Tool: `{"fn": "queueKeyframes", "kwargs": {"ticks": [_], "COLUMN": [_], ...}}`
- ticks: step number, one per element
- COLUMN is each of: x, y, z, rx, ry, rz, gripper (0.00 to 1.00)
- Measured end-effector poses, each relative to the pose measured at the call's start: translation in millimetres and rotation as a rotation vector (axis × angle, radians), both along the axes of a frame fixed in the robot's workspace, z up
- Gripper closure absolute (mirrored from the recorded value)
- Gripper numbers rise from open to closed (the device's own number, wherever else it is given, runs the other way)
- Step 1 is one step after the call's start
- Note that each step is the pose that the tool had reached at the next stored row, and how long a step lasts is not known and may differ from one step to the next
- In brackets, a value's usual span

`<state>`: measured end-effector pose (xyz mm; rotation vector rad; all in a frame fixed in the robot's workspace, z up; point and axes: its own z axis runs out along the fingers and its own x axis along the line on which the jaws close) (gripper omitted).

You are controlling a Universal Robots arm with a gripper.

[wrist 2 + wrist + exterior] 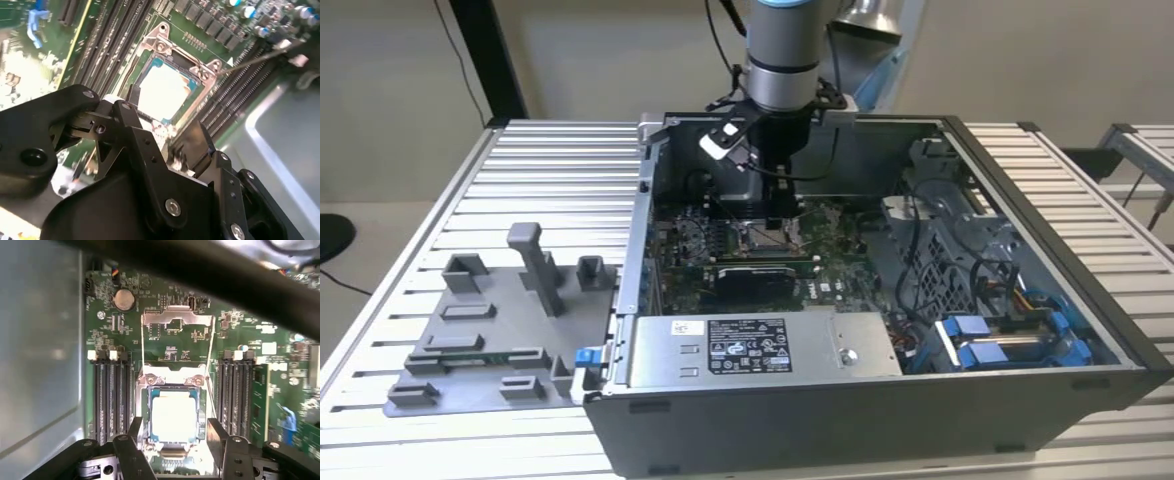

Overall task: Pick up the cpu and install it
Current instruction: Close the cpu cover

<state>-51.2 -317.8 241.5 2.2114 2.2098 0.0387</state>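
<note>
The cpu [173,416], a small square chip with a silvery-white top, lies flat in the motherboard socket [141,390]; it also shows in the second wrist view [162,90]. The socket's metal load plate [175,317] is folded back, leaving the chip uncovered. My gripper [175,432] hangs just above the socket, open. One black finger [135,427] stands at each side of the chip, with a small gap on both sides. In the exterior view the gripper [771,208] reaches down into the open computer case [1047,190] over the board's middle.
Memory slots [110,395] flank the socket on both sides. Cables and blue drive bays [987,345] fill the case on the exterior view's right. A grey plastic fixture [494,330] with upright blocks sits on the slatted table on the exterior view's left.
</note>
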Motion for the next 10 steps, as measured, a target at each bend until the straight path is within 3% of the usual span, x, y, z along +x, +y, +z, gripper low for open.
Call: {"fn": "queueKeyframes", "kwargs": {"ticks": [4,8,9,10], "x": [0.8,0.7,0.7,0.8], "y": [0.0,0.0,0.0,0.0], "z": [13.8,14.5,14.6,14.6], "rx": [0.0015,0.0022,0.0022,0.0021], "ry": [0.0000,-0.0001,0.0000,0.0000], "rz": [0.000,0.000,0.000,0.000], "gripper": [0.00,0.00,1.00,1.00]}}
